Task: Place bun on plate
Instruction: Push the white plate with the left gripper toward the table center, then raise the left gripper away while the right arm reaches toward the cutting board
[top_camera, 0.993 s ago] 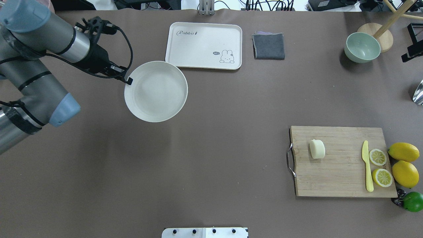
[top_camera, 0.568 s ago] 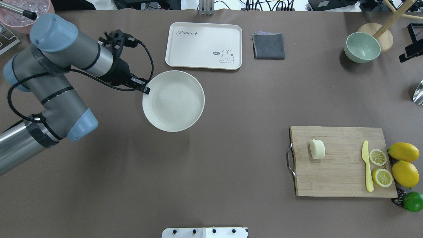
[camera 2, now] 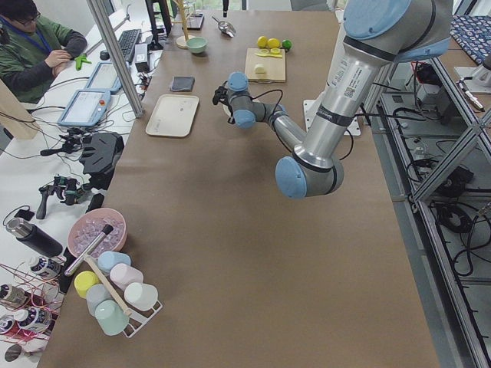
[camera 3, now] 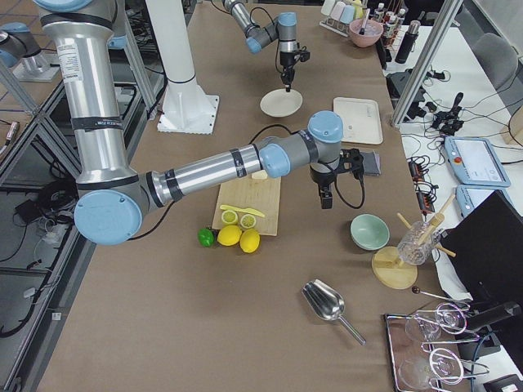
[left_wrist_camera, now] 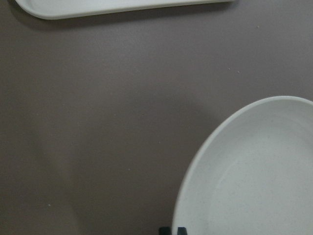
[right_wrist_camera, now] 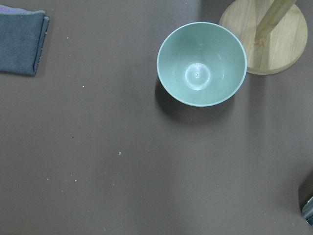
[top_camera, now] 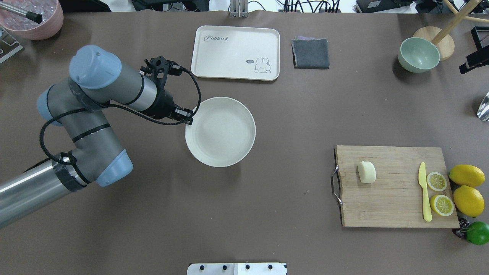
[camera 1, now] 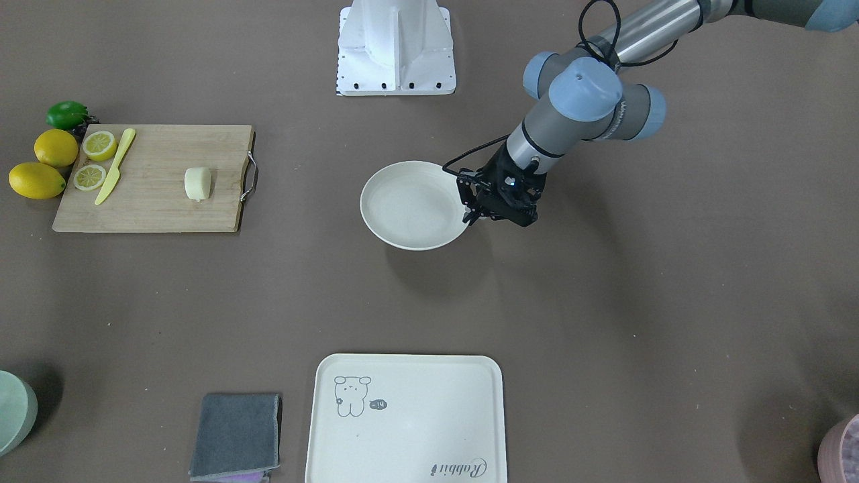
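The bun (top_camera: 366, 172) (camera 1: 197, 183), a small pale cream lump, lies on the left part of a wooden cutting board (top_camera: 393, 202). The plate (top_camera: 225, 133) (camera 1: 409, 201) (left_wrist_camera: 254, 186) is round, off-white and empty. It hangs a little above mid-table, with its shadow below it. My left gripper (top_camera: 189, 120) (camera 1: 470, 216) is shut on the plate's left rim. My right gripper (camera 3: 325, 198) hovers far right, near a green bowl (right_wrist_camera: 201, 63). Its fingers do not show clearly.
A cream tray (top_camera: 235, 52) with a rabbit drawing and a folded grey cloth (top_camera: 310, 53) lie at the far side. On the board are a yellow knife (top_camera: 424, 194) and two lemon halves (top_camera: 439, 193). Whole lemons (top_camera: 467, 187) and a lime (top_camera: 477, 232) sit beside it.
My left arm has carried the plate to the right and nearer the robot, away from the tray and toward mid-table. The bun has not moved.
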{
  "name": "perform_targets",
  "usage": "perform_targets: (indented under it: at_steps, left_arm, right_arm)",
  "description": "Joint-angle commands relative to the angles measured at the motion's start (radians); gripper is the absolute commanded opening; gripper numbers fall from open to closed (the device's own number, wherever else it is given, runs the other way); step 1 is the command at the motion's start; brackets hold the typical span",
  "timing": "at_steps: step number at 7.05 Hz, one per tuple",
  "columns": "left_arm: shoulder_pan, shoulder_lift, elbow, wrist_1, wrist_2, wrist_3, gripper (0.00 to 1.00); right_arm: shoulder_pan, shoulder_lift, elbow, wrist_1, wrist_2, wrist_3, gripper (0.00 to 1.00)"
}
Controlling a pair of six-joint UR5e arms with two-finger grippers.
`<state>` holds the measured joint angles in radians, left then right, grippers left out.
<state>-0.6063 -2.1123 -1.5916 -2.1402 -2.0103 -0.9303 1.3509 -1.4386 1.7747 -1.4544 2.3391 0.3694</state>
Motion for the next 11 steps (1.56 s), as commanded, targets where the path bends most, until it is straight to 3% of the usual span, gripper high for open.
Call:
perform_targets:
  at_steps: [1, 2, 4, 6, 7, 11]
  left_arm:
    - [0.023, -0.012, -0.001, 0.0, 0.03, -0.019, 0.88]
    - [0.02, -0.014, -0.004, -0.004, 0.03, -0.021, 0.97]
    - [-0.07, 0.0, -0.06, -0.009, 0.018, -0.021, 0.98]
    - [-0.209, 0.021, -0.076, -0.006, -0.107, -0.015, 0.98]
    - [-0.26, 0.035, -0.08, -0.009, -0.163, -0.001, 0.98]
    - [-0.361, 0.051, -0.071, 0.003, -0.166, 0.071, 0.98]
  right_arm:
    - [-0.01, 0.003, 0.0, 0.002, -0.009, -0.003, 1.0]
    - [-0.012, 0.001, -0.001, 0.002, -0.01, -0.001, 1.0]
    - [-0.013, 0.003, -0.006, -0.001, -0.006, 0.002, 1.0]
    - [-0.057, 0.003, -0.001, 0.052, -0.001, 0.014, 1.0]
    - [-0.114, 0.022, -0.003, 0.06, -0.001, 0.096, 1.0]
    - [-0.28, 0.041, 0.022, 0.074, -0.012, 0.365, 1.0]
